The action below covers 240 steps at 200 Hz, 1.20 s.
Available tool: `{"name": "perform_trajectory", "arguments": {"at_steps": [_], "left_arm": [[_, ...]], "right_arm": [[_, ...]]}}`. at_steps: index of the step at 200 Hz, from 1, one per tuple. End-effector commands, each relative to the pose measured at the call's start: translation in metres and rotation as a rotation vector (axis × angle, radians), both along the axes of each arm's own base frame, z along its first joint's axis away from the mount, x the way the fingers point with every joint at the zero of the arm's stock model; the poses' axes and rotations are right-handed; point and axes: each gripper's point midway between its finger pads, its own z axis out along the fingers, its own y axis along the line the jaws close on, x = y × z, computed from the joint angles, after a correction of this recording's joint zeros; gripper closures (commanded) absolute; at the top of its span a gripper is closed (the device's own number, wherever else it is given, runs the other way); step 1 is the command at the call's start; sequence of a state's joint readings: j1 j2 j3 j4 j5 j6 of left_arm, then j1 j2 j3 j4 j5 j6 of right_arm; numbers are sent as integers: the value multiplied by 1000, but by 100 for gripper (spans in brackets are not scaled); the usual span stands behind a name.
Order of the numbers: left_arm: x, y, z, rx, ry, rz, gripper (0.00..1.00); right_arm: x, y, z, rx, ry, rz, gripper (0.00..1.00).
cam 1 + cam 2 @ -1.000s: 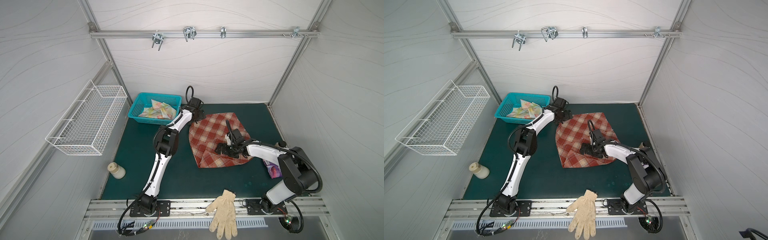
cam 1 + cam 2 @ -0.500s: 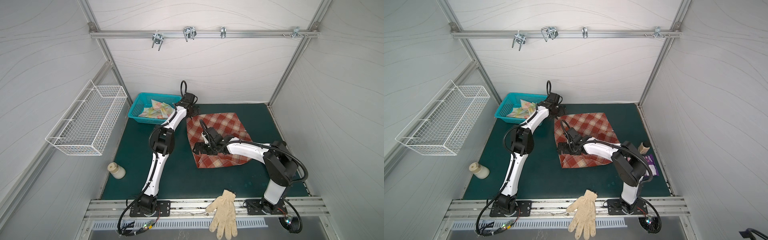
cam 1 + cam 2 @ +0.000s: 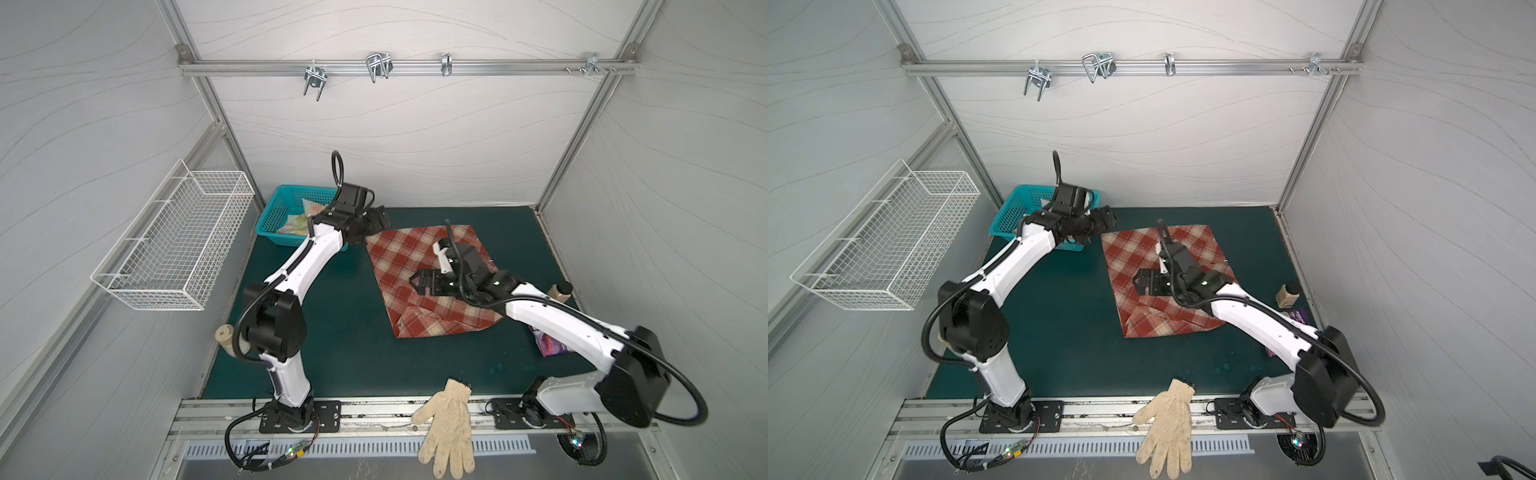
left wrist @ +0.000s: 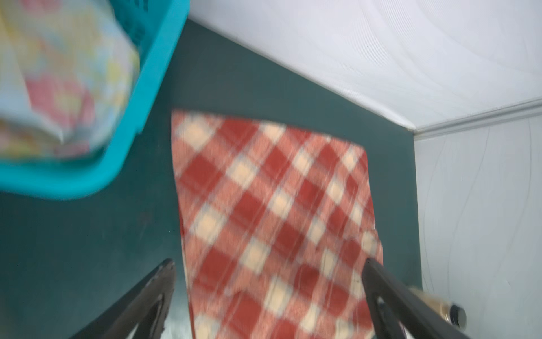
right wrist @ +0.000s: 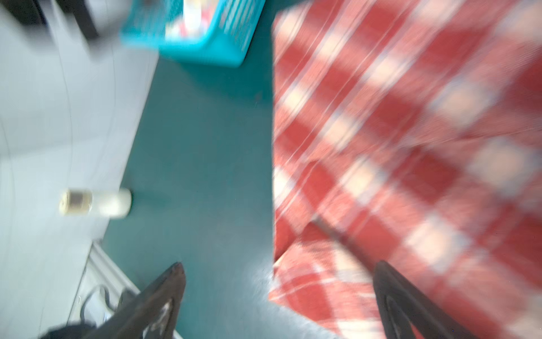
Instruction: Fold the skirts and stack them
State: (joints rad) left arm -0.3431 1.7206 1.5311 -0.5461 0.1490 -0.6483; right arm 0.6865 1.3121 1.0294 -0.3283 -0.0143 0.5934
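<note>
One plaid skirt (image 3: 399, 257), near corner prob. folded over, open mat (image 3: 345, 340) front-left

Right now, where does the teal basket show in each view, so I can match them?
Top view: teal basket at the green mat's far left corner, behind the left arm.
Top view: same far corner, partly hidden by that arm.
Left wrist: cut off at a picture corner, flowered skirt inside.
Right wrist: blurred, cut off at the picture's edge.
Shared landmark: plaid skirt, beside the basket in all four.
</note>
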Motion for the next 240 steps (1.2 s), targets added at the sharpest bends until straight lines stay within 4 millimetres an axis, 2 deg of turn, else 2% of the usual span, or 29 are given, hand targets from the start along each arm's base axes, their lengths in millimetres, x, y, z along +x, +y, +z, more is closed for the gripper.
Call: {"name": "perform_trajectory", "arguments": {"at_steps": [1, 24, 40, 57, 71, 100, 131, 173, 198, 240], "left_arm": [[-32, -29, -13, -103, 25, -46, 1], [-77, -53, -34, -94, 65, -118, 1], [-102, -65, -46, -82, 80, -154, 1], [-119, -71, -60, -68, 96, -166, 1], [-124, -66, -75, -40, 121, -147, 1], [-124, -53, -104, 48, 158, -118, 1], [-112, -51, -125, 124, 185, -109, 1], [-95, -45, -154, 142, 245, -76, 1], [-83, -38, -162, 131, 251, -43, 1], [-63, -35, -177, 129, 292, -38, 1]], "right_arm": [[11, -51, -23, -65, 63, -74, 1], [34, -97, -34, -117, 85, -159, 1], [50, -127, -45, -151, 110, -216, 1], [66, -152, -61, -147, 160, -273, 1], [78, -169, -73, -157, 187, -311, 1], [98, -197, -93, -198, 230, -384, 1], [114, -218, -110, -229, 273, -443, 1], [120, -239, -148, -282, 369, -463, 1], [113, -243, -168, -251, 435, -471, 1], [101, -229, -179, -194, 495, -424, 1]]}}
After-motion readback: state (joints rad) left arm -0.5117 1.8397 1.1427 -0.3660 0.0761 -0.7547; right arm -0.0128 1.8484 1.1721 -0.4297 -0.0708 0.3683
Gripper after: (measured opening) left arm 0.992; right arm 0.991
